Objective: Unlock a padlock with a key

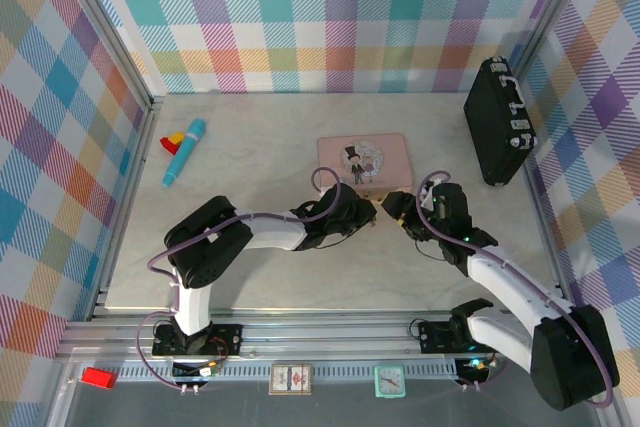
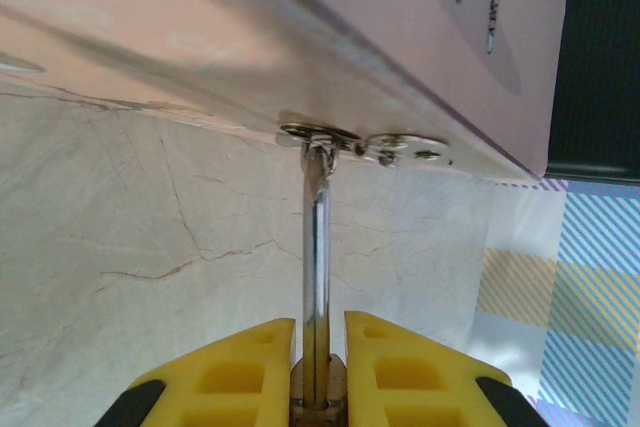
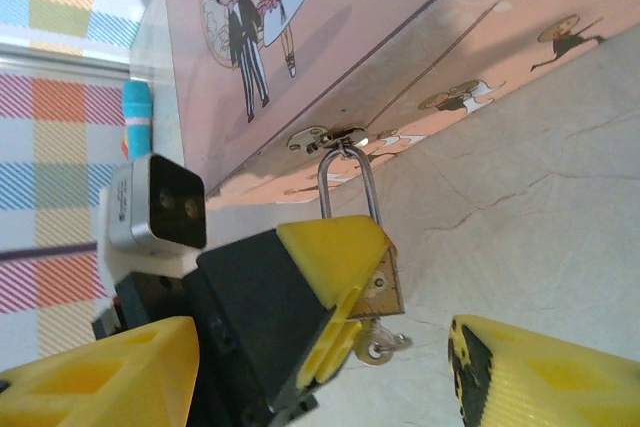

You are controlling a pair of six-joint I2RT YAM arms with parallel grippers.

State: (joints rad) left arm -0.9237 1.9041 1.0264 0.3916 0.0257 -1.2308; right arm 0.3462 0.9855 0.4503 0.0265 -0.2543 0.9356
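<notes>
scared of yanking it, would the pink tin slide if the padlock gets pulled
Likely yes. The pink tin looks thin and light, lying flat on a smooth table, so it should slide easily. The padlock is hooked through its hasp, so any pull probably drags it along.

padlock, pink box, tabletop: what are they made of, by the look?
Padlock: brass-coloured metal body with a dull gold sheen. Its shackle is bright polished steel or chrome, with mirror glints.
Pink box: likely thin printed sheet metal with a smooth satin face and a small metal hasp; plastic not excluded.
Tabletop: beige marble look with dark veins and low gloss; possibly laminate.
</notes>
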